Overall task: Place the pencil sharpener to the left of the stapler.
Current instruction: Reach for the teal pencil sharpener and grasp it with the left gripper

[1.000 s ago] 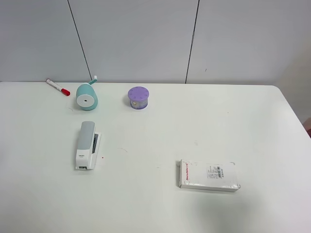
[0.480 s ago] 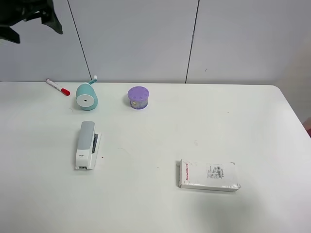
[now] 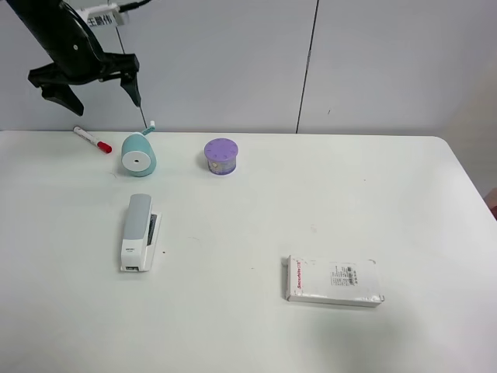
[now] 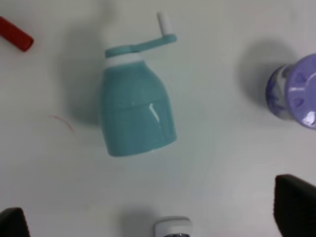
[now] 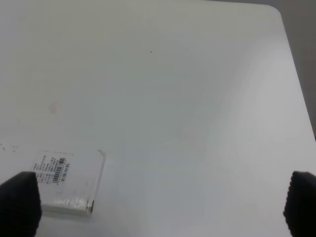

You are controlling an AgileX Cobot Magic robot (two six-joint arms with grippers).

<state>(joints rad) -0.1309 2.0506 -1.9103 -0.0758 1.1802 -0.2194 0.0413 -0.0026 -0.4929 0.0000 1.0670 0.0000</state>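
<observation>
Above the pencil sharpener [image 3: 139, 155], the left gripper [image 3: 108, 108] hangs, jaws spread.

This looks to me like an office-style test room. I work over a plain white desk [image 3: 349, 202] with a rounded corner, set against a pale wall [image 3: 217, 62] of flat panels with dark seams. What lies on the desk is stationery: a stapler [image 3: 138, 231], a teal pencil sharpener [image 3: 138, 155], a red-capped marker [image 3: 92, 140], a small purple tub [image 3: 221, 157] and a white labelled box [image 3: 334, 281] with a barcode. The light is even.
</observation>
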